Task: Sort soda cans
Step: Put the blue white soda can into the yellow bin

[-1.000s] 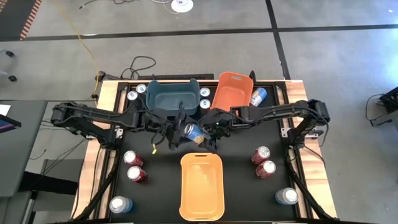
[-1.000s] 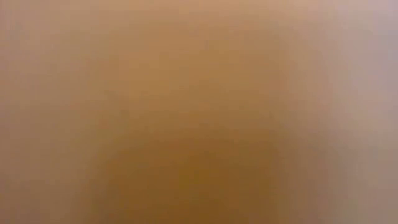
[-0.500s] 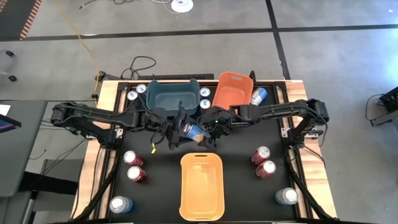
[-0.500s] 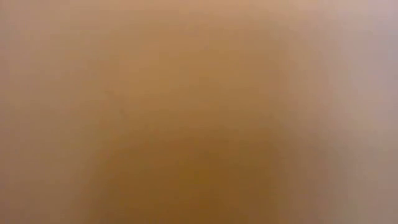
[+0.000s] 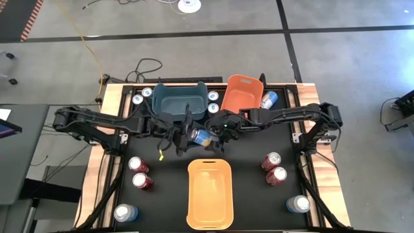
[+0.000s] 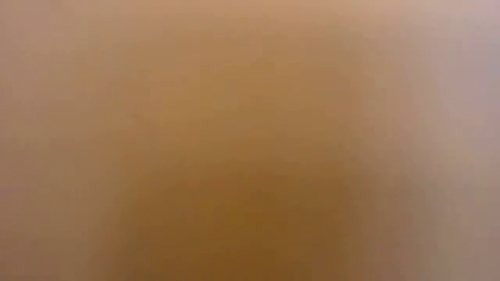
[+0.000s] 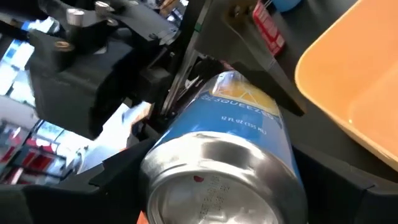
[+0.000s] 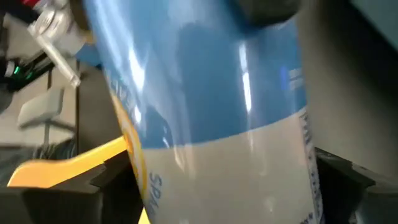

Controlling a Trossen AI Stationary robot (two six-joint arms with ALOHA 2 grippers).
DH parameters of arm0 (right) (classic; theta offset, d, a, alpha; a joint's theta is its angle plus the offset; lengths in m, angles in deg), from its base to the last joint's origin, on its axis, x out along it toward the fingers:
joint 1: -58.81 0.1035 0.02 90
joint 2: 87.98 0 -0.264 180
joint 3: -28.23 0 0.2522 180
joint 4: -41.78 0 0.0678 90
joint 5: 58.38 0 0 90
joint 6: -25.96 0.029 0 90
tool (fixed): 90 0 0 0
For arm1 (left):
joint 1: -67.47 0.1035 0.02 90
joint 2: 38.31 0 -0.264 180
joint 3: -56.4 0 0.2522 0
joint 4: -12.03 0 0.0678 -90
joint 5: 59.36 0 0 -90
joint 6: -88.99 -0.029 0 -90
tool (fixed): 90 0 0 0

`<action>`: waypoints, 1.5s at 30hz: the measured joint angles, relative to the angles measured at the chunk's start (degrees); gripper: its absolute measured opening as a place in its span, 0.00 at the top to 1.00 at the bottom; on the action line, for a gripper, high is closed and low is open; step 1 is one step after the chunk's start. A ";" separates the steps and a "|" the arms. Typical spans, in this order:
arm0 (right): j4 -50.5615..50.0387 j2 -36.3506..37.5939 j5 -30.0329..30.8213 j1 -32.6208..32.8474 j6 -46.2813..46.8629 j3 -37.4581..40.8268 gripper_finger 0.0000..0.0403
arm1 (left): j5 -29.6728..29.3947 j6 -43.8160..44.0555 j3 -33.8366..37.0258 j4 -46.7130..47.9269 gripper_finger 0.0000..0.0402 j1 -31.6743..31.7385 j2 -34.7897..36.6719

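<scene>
A blue soda can (image 5: 198, 136) hangs lifted over the middle of the table, lying about level between my two grippers. Its silver bottom (image 7: 211, 193) faces the left arm. My left gripper (image 5: 187, 134) comes from the table's left and is shut on it. My right gripper (image 5: 215, 133) comes from the right and is also shut on it. Its fingers (image 8: 109, 180) press on either side of the can's other end (image 8: 217, 155). Other blue, red and pale cans stand on the table. My left gripper pinches the can's side wall near its silver-bottom end (image 7: 158, 158) between its two fingers (image 7: 118, 177). The fingers come about level from the table's left and lie along the can. The can is lifted clear of the table, lying roughly level.
At the far edge are a teal bin (image 5: 180, 100) and a tilted orange bin (image 5: 239, 94), with blue cans (image 5: 213, 101) beside them. A yellow-orange bin (image 5: 209, 193) lies near the front. Red cans (image 5: 140, 173) (image 5: 274, 168) and pale cans (image 5: 125, 213) (image 5: 298, 204) stand on both sides. The low view shows only orange blur.
The blue can has shifted a little toward the table's left. It stays lifted between the two grippers.
</scene>
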 joint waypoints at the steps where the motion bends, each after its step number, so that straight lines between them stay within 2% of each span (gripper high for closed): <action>1: -0.10 0.35 1.21 0.01 0.85 0.00 0.06 | -0.68 0.58 0.00 -0.22 0.19 0.00 0.18; 5: -0.79 3.10 6.56 0.74 2.18 0.00 0.02 | -1.80 3.31 0.00 -1.43 0.19 0.44 1.42; 10: -1.47 9.84 15.25 3.67 0.59 -0.01 0.03 | -1.44 9.32 -0.02 -1.02 0.19 1.58 3.89; 16: -1.88 17.41 35.69 11.52 -1.65 2.97 0.03 | 1.08 19.78 0.01 -1.99 0.19 3.54 8.36; 20: 2.56 18.23 51.85 16.93 -2.06 8.46 0.02 | 4.99 28.02 2.19 -5.18 0.19 5.14 11.48; 22: 6.30 17.69 56.07 18.30 -2.27 10.99 0.02 | 6.94 32.08 3.73 -7.81 0.19 6.04 12.62; 25: 15.32 16.00 58.57 19.55 -5.52 14.40 0.02 | 9.90 38.65 6.40 -13.71 0.19 7.23 13.57; 30: 37.07 11.89 59.07 21.73 -21.84 18.92 0.02 | 13.94 45.61 11.75 -23.21 0.19 7.90 13.39; 36: 62.35 6.76 51.92 24.34 -40.85 22.64 0.02 | 13.45 50.88 18.62 -38.74 0.20 8.07 13.37; 40: 69.58 4.61 53.14 23.45 -44.20 23.52 0.02 | 13.77 53.37 21.99 -46.49 0.20 8.02 13.37; 45: 70.32 4.47 54.58 21.59 -39.83 23.52 0.02 | 13.60 53.64 22.77 -49.14 0.25 8.07 13.44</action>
